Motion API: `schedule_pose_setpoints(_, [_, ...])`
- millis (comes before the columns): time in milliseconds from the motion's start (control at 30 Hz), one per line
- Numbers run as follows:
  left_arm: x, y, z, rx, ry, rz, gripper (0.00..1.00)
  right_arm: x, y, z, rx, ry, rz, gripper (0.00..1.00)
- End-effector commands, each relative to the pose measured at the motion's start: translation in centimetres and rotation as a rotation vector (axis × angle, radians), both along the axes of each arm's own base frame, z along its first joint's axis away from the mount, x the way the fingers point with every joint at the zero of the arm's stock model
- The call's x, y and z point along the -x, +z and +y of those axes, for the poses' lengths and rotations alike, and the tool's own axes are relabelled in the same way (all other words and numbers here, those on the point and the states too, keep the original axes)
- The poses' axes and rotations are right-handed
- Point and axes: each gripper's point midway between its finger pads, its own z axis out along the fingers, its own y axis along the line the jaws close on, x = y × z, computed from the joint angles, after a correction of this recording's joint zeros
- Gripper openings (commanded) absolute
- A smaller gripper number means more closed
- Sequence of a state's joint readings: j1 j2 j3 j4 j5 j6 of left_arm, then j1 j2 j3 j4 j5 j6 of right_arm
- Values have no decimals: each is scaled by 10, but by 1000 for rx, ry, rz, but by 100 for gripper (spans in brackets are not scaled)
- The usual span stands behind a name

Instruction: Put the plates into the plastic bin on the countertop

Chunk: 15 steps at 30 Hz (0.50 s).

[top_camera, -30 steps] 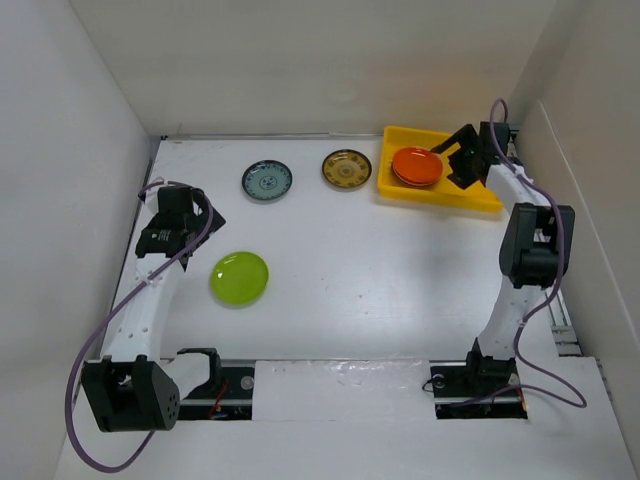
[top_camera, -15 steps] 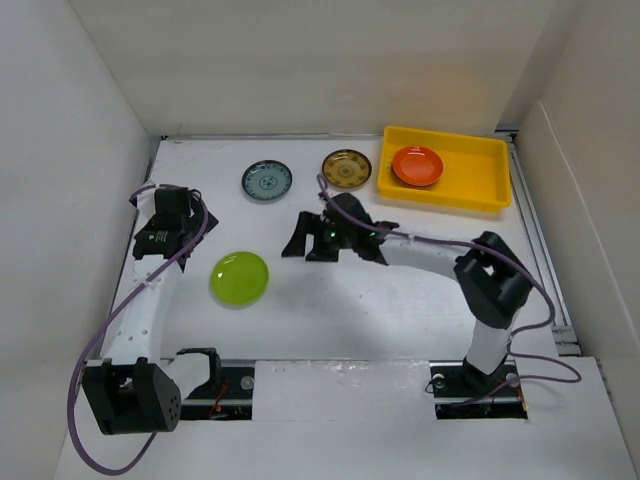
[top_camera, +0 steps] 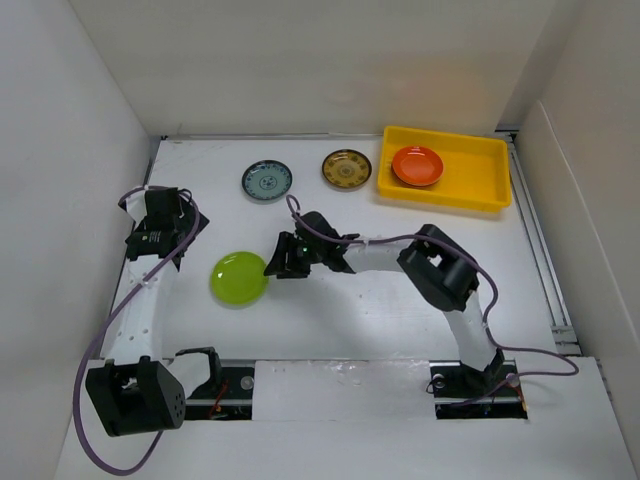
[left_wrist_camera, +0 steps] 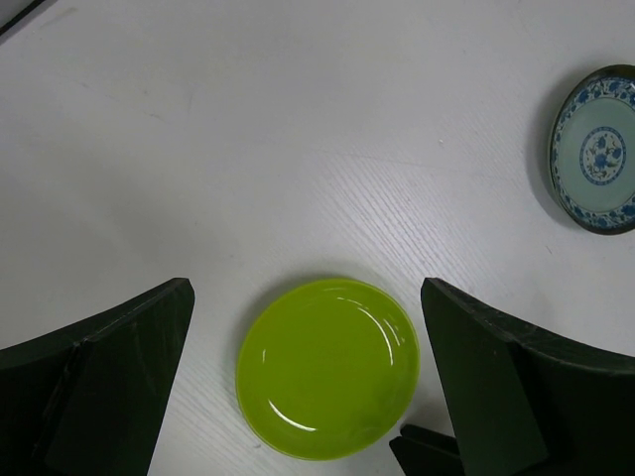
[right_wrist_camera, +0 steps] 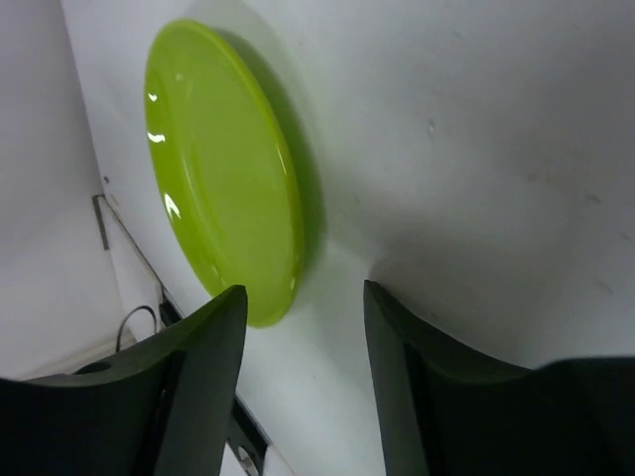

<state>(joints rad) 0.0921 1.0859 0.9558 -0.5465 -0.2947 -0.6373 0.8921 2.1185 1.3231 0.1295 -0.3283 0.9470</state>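
Observation:
A lime green plate (top_camera: 239,278) lies flat on the white countertop (top_camera: 350,320) at the left. My right gripper (top_camera: 278,264) is open, low at the plate's right edge, empty; in the right wrist view (right_wrist_camera: 303,288) the plate (right_wrist_camera: 223,188) is just ahead of its fingertips. My left gripper (top_camera: 160,215) is open and empty, above and left of the plate; its wrist view (left_wrist_camera: 305,288) shows the plate (left_wrist_camera: 327,367) between the fingers, well below. The yellow bin (top_camera: 470,165) at the back right holds an orange plate (top_camera: 417,165).
A teal patterned plate (top_camera: 267,181), also in the left wrist view (left_wrist_camera: 595,149), and a gold-brown patterned plate (top_camera: 346,169) lie at the back of the countertop, left of the bin. White walls stand on the left, back and right.
My right arm has swung from the bin across the countertop to the lime green plate's right edge, open and empty. My left gripper has shifted slightly left.

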Motion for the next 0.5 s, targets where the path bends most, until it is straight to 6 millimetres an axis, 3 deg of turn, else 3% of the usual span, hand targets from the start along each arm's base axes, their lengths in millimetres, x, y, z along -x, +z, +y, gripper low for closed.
schedule_pose_setpoints(0, [1,0,0,2,-2,-6,100,-8,3,19,-59,-3,-1,55])
schedule_pose_setpoints(133, [1,3,-1,2,-2,-15,100,-12,-12,26,-51,-17,29,47])
schedule_pose_setpoints(233, [2,5,-2,7,-9,-25,100,-9,-22,33,-60,11,68,35])
schedule_pose_setpoints(267, [2,5,-2,7,-9,-25,100,-12,-20,37,-68,7,70,27])
schedule_pose_setpoints(300, [2,8,-2,6,-9,-34,100,-12,-24,37,-58,6,79,10])
schedule_pose_setpoints(367, [2,8,-2,6,-9,-34,100,-12,-23,37,-59,1,86,0])
schedule_pose_setpoints(467, [3,8,-2,5,-9,-45,100,-32,9,25,-87,-61,30,0])
